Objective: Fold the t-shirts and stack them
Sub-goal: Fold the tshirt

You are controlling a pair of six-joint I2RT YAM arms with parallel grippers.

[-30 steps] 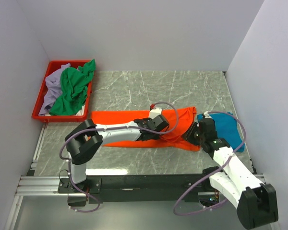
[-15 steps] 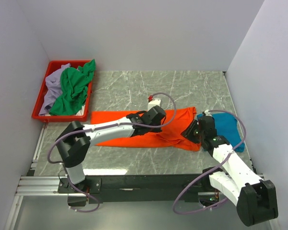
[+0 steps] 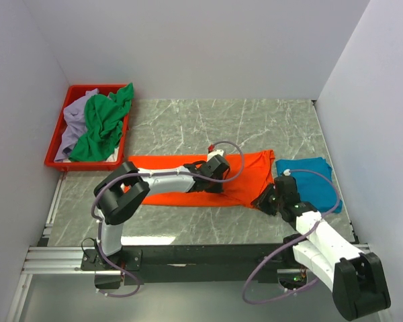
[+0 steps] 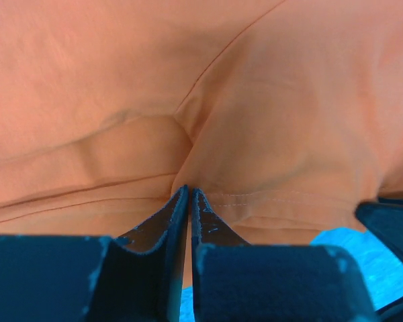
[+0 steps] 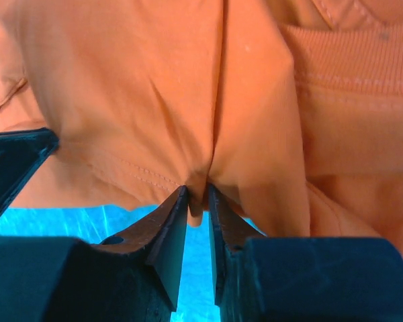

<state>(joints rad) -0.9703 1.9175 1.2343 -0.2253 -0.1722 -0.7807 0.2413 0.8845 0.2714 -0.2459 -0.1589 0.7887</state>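
While the orange t-shirt [image 3: 248, 176] lay spread across the table's near middle, the left gripper [image 4: 189, 194] had its 2 jaws pinched almost closed on a stitched hem. The right gripper [image 5: 197, 194] clamped a fold at the shirt's near right corner. The teal t-shirt [image 3: 309, 176] lay just right of it.

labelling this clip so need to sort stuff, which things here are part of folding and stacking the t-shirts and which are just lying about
Part of the job: orange t-shirt, pinched by the left tool and right tool; teal t-shirt; green t-shirt; lavender t-shirt.

Just there: red tray holding the last two; marble table.
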